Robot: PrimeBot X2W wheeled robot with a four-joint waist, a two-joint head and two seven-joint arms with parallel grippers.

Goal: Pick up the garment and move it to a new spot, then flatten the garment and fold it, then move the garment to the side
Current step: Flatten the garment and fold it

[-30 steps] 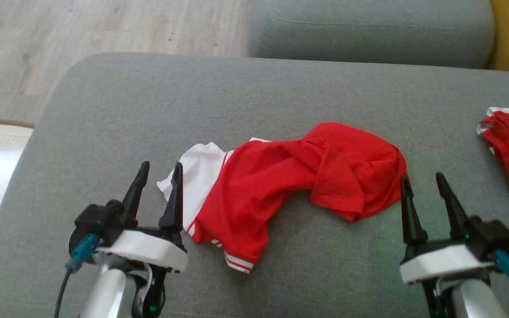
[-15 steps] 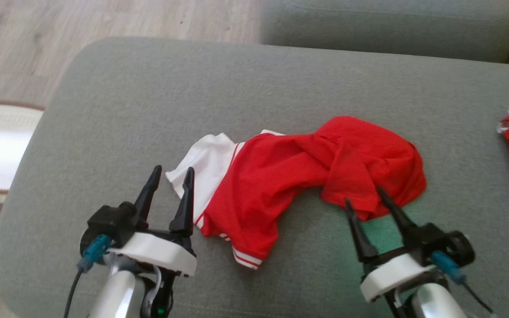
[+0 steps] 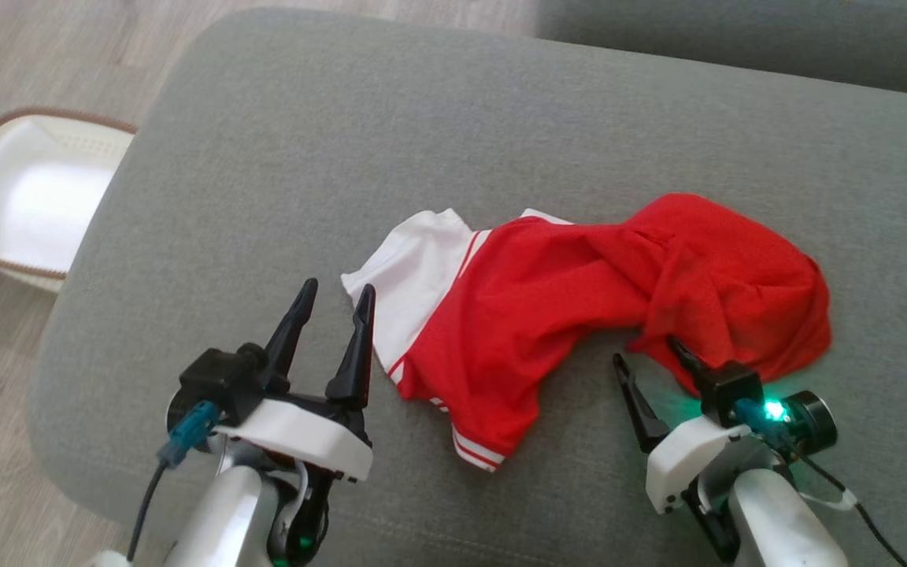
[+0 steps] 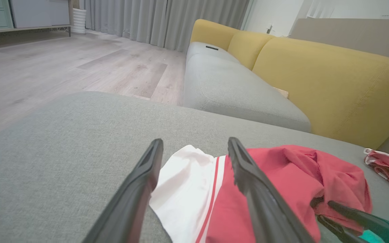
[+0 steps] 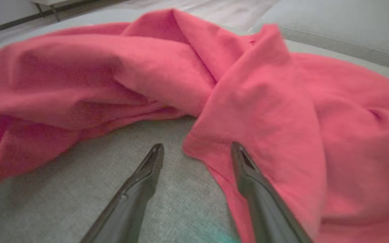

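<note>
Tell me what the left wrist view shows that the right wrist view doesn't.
The left wrist view adds the crumpled red-and-white fabric garment's white sleeve by the open left gripper, plus the yellow sofa back, grey curtains and a second red cloth. The right wrist view adds one right gripper finger over the grey fabric seat cushion, the other over the red hem. Both share the garment, that cushion and the right fingers.

A red garment (image 3: 579, 307) with one white sleeve (image 3: 414, 276) lies crumpled on a grey sofa cushion (image 3: 422, 118), stretched out sideways. Its white part, edged with thin red stripes, points left. The red body bunches into a twisted, folded heap at the right. A red cuff (image 3: 479, 455) with white bands juts toward the near edge.
</note>
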